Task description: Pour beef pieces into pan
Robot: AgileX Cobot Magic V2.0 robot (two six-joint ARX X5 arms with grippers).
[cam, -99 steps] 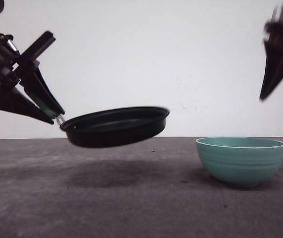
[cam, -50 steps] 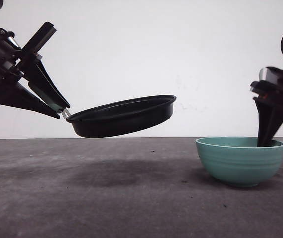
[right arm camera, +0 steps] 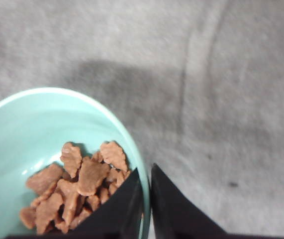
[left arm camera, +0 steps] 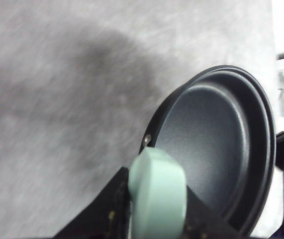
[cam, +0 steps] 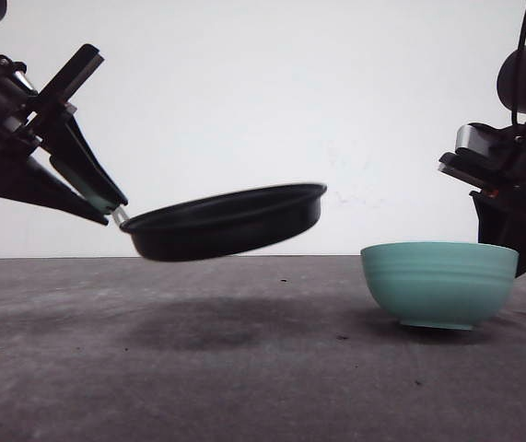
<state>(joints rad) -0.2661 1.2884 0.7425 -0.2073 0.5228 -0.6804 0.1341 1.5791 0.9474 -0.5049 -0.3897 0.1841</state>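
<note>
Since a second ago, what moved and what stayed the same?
The right gripper came down to the teal bowl, pinched its rim between its fingers and lifted it just off the table, beef pieces inside. The black pan rose a little. The left gripper kept its hold on the pan's mint-green handle.

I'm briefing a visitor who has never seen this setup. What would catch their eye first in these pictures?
First, the black pan held in the air over the table at the left, the left gripper clamped on its mint-green handle, its inside bare. Next, the teal bowl at the right, just off the table, its rim pinched by the right gripper, with orange-brown beef pieces heaped inside.
</note>
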